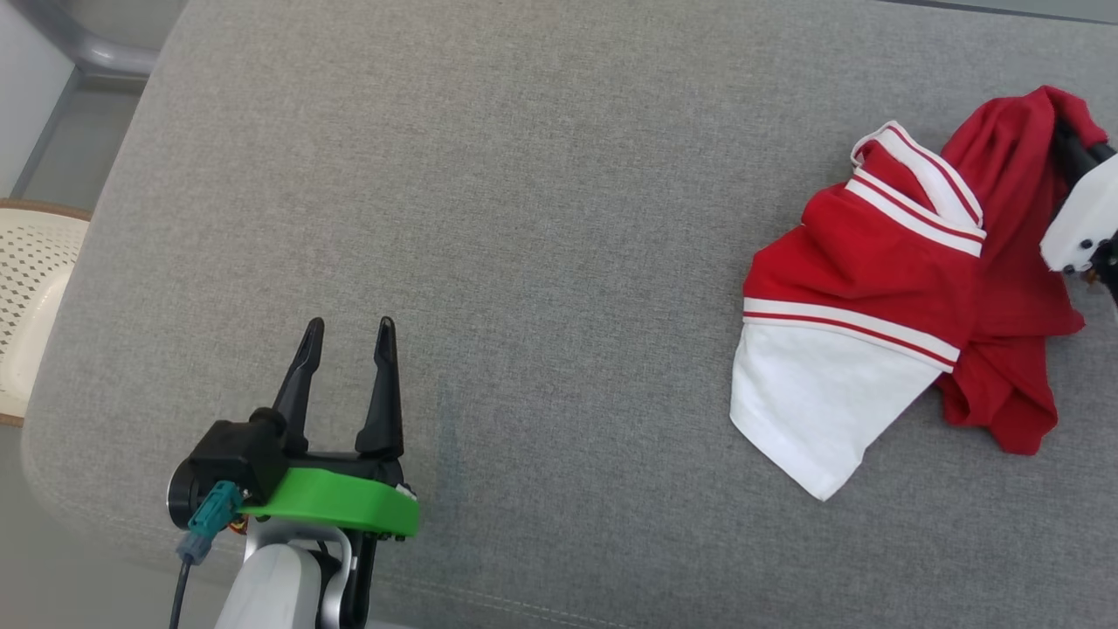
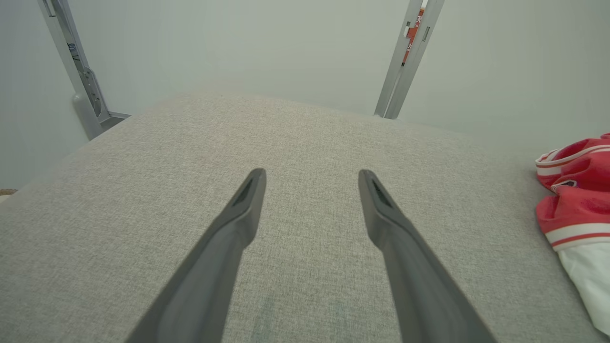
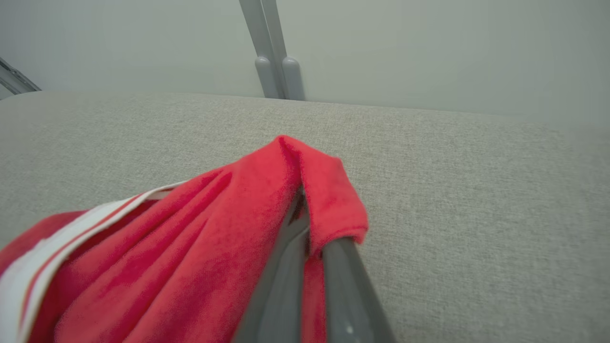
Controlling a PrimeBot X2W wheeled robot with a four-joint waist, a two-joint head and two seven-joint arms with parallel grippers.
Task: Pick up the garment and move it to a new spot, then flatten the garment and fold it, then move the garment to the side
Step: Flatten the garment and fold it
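Right gripper (image 3: 305, 224): jaws fully closed, pinching a fold of the red and white garment (image 1: 882, 288). In the right wrist view the red cloth drapes over both fingers and hides the tips; the pinched edge stands up in a peak above the grey upholstered cushion (image 1: 559, 218). In the head view this gripper sits at the far right edge, its dark fingers buried in the upper right corner of the garment and its white housing (image 1: 1083, 218) just below.

Garment is on the right side of the cushion, crumpled, not flat. Red body is bunched up, white stripes with thin red lines run across it, and a plain white panel points toward the near edge. Most of it lies on the cushion; only the gripped corner looks raised.

Left gripper (image 1: 349, 323): jaws wide open, nothing between them. It is at the lower left of the head view, over bare cushion near the front edge, well apart from the garment. The fingertips do not touch the fabric. Green bracket (image 1: 341, 502) and teal connector (image 1: 210, 515) sit at its wrist. In the left wrist view the garment shows at the right edge.

Background: grey metal frame post (image 2: 410, 57) behind the cushion and a cream perforated basket (image 1: 26, 297) off its left side.
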